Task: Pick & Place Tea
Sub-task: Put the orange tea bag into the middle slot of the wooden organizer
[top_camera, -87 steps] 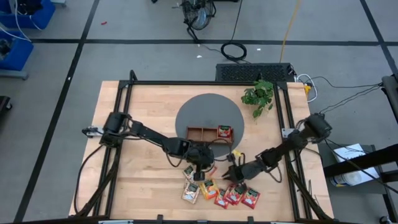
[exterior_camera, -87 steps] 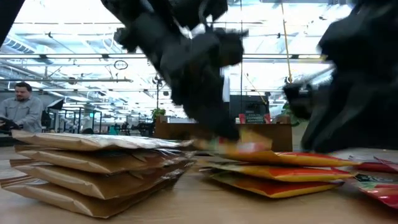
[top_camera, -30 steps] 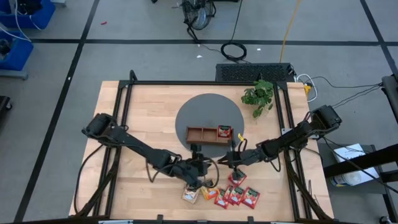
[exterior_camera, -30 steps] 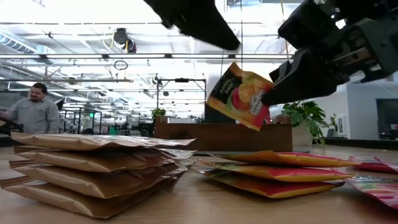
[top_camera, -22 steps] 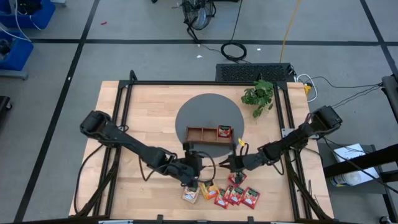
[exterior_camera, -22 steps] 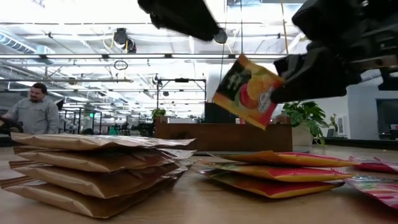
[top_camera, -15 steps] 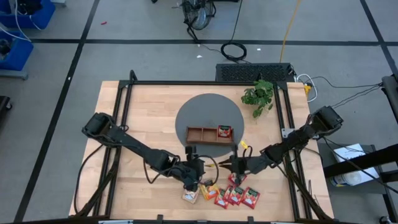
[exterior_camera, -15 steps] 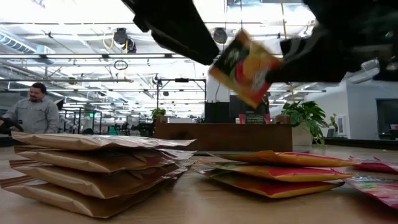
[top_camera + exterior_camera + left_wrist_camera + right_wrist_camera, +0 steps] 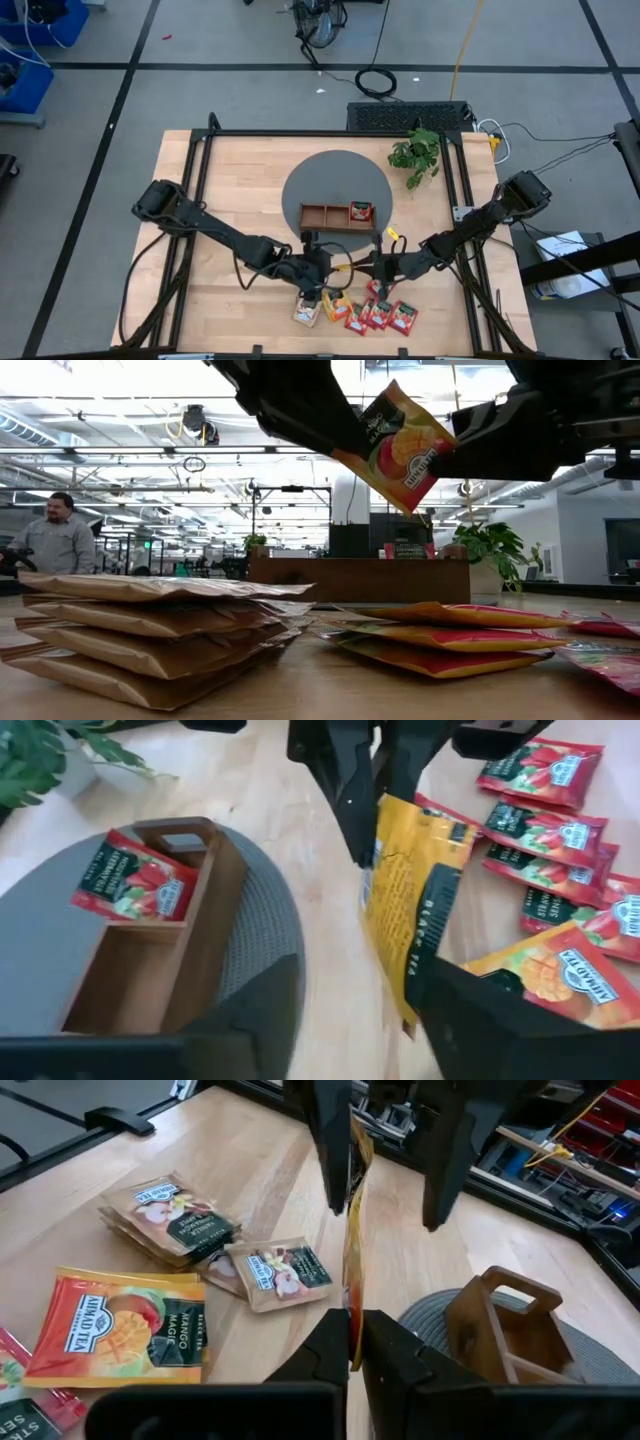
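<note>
An orange-yellow tea sachet (image 9: 395, 445) hangs in the air between the two arms, near the wooden tray (image 9: 336, 215). My right gripper (image 9: 350, 1320) is shut on it. My left gripper (image 9: 355, 980) is open, and its fingers (image 9: 330, 1140) stand on either side of the sachet's far end. The tray sits on a round grey mat (image 9: 336, 175) and has a red sachet (image 9: 135, 885) in one end compartment. On the table near the front edge lie cream sachets (image 9: 170, 1220), another orange one (image 9: 120, 1325) and red ones (image 9: 545, 820). My left gripper stands astride the sachet's end; I cannot tell whether one finger (image 9: 470, 1010) touches it. My right gripper pinches the sachet's near edge (image 9: 351, 1295) between its two fingers, coming about level from the table's right side. The sachet stands on edge, tilted, lifted clear of the table.
A potted plant (image 9: 415, 155) stands at the far right of the table. The loose sachets (image 9: 360, 313) lie right under and in front of both grippers. A person (image 9: 55, 540) shows in the room beyond the table.
My left gripper has raised the orange sachet and my right gripper has closed on it, so it sits higher and turned about. My left gripper has rolled and now stands right by the sachet.
</note>
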Available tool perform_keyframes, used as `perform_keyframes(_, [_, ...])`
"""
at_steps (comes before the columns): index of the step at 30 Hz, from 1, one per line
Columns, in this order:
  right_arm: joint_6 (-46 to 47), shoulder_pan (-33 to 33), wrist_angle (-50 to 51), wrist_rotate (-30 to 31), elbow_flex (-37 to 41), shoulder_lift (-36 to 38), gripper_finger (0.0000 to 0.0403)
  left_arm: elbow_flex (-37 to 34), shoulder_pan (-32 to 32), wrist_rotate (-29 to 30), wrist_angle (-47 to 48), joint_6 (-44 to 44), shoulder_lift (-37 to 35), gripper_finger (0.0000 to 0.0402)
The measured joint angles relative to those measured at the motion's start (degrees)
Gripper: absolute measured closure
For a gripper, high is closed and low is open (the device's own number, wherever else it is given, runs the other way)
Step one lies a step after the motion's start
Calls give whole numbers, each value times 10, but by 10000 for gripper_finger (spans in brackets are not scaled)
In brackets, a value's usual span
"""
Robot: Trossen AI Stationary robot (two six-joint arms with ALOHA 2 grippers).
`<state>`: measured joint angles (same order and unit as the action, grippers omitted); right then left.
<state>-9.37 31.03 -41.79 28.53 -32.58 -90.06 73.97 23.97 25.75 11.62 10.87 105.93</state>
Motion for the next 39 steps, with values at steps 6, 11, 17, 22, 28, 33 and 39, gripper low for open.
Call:
perform_keyframes(6, [-2, 0, -2, 2, 0, 0, 394, 0, 1, -5, 3, -16, 0, 373])
perform_keyframes(11, [-2, 0, -2, 2, 0, 0, 394, 0, 2, -4, 3, -30, 0, 394])
perform_keyframes(17, [9, 0, 5, -10, 0, 0, 371, 1, 4, 6, 13, -33, 0, 398])
perform_keyframes(22, [39, 1, 17, -16, 0, 0, 323, 20, 8, 25, 105, -14, -1, 399])
perform_keyframes(28, [53, -10, 18, -15, 0, 3, 272, 64, 8, 17, 225, 29, -1, 399])
perform_keyframes(33, [55, -31, 11, -13, -8, 18, 251, 72, 8, -9, 254, 32, -1, 400])
perform_keyframes(39, [24, -58, 77, -33, -81, 19, 246, 73, 5, -5, 248, 30, -1, 400])
